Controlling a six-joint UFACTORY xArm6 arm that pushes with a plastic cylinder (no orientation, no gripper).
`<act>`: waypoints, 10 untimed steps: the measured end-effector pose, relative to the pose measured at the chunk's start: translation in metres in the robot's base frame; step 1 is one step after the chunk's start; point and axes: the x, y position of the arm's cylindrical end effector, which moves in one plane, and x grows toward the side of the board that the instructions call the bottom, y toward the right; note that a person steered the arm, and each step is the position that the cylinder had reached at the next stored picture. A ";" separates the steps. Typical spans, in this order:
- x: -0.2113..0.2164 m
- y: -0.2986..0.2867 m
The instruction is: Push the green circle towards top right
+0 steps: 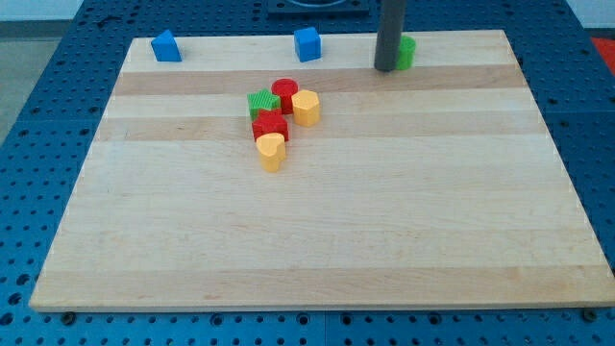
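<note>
My tip (pixel 384 67), a plain rod with no tool to open or close, touches the left side of the green circle (pixel 407 51) near the tabletop's (pixel 336 231) top edge, right of centre.

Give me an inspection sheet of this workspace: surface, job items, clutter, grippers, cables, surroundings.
Surface: wooden board, flat.
Job's things: green circle at the view's top, partly hidden behind my tip, which is on its left side.
Clutter: two blue blocks along the top edge; central cluster of green block, red circle, red block, two yellow blocks.
Grippers: none; rod only.
Cables: nothing seen.
Surroundings: blue perforated table.
</note>
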 end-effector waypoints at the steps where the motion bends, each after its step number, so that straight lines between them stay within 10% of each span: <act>1: -0.005 0.014; 10: -0.047 0.016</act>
